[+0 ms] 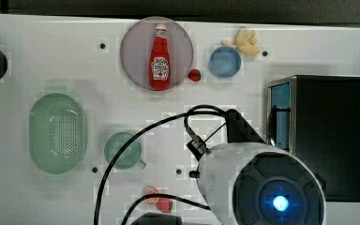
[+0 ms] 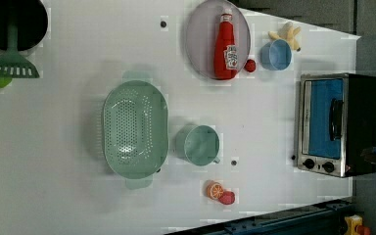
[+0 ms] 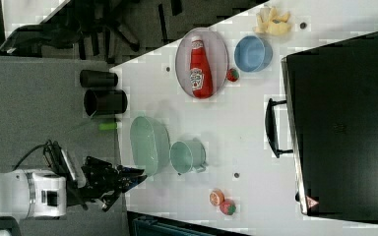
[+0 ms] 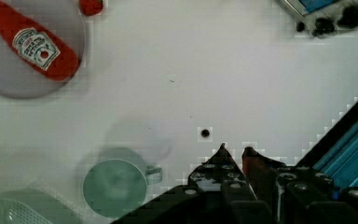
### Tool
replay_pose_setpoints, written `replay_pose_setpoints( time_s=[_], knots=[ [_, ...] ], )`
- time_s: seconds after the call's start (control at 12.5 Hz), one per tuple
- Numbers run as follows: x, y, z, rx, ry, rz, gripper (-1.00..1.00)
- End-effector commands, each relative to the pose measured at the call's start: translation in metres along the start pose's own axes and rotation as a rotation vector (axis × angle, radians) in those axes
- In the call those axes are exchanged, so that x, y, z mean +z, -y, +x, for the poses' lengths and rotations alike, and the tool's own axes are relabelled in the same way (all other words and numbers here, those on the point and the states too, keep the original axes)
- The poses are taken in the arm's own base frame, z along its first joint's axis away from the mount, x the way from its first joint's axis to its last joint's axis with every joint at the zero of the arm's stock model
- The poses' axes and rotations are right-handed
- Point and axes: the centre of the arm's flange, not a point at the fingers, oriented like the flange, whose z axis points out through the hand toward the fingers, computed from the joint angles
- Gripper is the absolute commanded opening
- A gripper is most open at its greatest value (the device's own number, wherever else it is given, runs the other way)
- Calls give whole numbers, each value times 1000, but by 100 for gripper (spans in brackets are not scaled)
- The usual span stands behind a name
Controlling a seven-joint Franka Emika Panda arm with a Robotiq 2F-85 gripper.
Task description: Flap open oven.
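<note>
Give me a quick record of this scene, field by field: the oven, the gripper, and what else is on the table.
oven: at the left view's right edge of the white table; blue glass door shut, black bar handle, two black knobs
gripper: above bare table, fingertips close together, nothing between them, apart from the oven
ketchup bottle: lying on a grey plate
blue bowl: beside the plate, bananas next to it
green colander: near the top view's left
green cup: beside the colander
task state: door not yet opened
</note>
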Motion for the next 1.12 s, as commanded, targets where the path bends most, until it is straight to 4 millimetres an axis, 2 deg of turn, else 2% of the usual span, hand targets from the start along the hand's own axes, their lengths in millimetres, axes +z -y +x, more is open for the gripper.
replay_pose_setpoints(
  time_s=[0.08, 0.64, 0.8, 1.12],
  knots=[
    [14, -30, 27, -228, -32, 18, -65],
    [74, -81, 102, -583, -156, -29, -65],
    [90, -92, 123, -593, -178, -28, -65],
    [132, -105, 159, -616, -186, -55, -65]
  ],
)
